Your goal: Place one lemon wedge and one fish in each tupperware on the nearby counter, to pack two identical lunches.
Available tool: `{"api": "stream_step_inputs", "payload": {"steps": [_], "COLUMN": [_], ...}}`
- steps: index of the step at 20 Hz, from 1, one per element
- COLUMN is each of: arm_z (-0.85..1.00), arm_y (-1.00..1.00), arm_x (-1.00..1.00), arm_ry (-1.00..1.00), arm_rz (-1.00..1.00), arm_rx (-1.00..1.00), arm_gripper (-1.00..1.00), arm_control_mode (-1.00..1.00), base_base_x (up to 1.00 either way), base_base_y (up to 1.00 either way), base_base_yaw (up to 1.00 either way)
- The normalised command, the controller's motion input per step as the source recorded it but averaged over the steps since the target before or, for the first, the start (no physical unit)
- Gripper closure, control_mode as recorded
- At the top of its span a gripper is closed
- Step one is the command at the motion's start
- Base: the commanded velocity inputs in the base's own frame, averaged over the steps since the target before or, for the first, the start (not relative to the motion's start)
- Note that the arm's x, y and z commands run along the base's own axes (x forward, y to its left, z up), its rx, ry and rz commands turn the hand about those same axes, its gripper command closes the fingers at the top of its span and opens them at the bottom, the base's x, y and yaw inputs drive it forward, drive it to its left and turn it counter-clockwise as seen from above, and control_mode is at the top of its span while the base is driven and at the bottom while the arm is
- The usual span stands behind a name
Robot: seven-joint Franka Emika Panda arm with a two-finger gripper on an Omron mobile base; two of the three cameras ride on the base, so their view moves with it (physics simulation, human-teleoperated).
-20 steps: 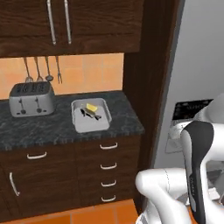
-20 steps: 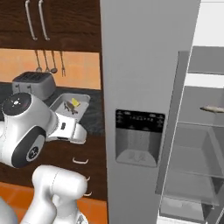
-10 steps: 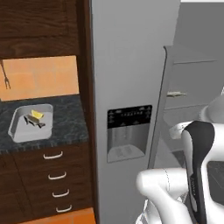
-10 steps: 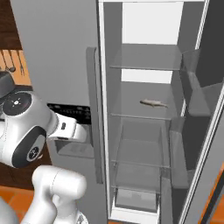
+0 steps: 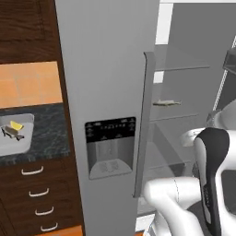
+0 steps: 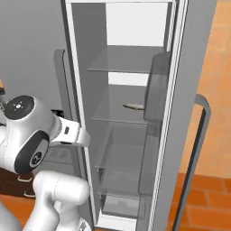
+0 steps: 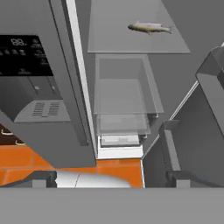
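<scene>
open fridge: slim silvery fish on glass shelf.

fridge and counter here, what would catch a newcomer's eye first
The open fridge, its glass shelves bare except for one fish lying on the middle shelf. Left of the fridge's closed door, on the dark counter, a tupperware already holds a lemon wedge and a second fish.

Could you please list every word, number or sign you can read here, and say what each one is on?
"88": pale digits, rather blurred, on the black display panel of the grey fridge door.
Small pale icons on that panel: too small to read.
No other text visible.
</scene>
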Motion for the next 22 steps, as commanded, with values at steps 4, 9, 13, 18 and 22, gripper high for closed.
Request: {"api": "stream_step_inputs", "payload": {"steps": [4,9,13,18,22], "arm_z": [0.00,0.00,0.00,0.00,0.00], "arm_y": [0.00,0.00,0.00,0.00,0.00], "arm_x": [0.00,0.00,0.00,0.00,0.00], "arm_ry": [0.00,0.00,0.00,0.00,0.00], "arm_rz": [0.00,0.00,0.00,0.00,0.00], "arm_rx": [0.00,0.00,0.00,0.00,0.00], "arm_gripper": [-1.00,-1.00,-1.00,-1.00,-1.00], "arm_control_mode": [1.00,1.00,1.00,1.00,-1.00], "base_base_x": [0.54,0.34,0.27,0.27,0.00], "base_base_y": [0.00,-0.41,-0.45,-0.13,0.00], "base_base_yaw": [0.05,0.05,0.07,0.08,0.00]}}
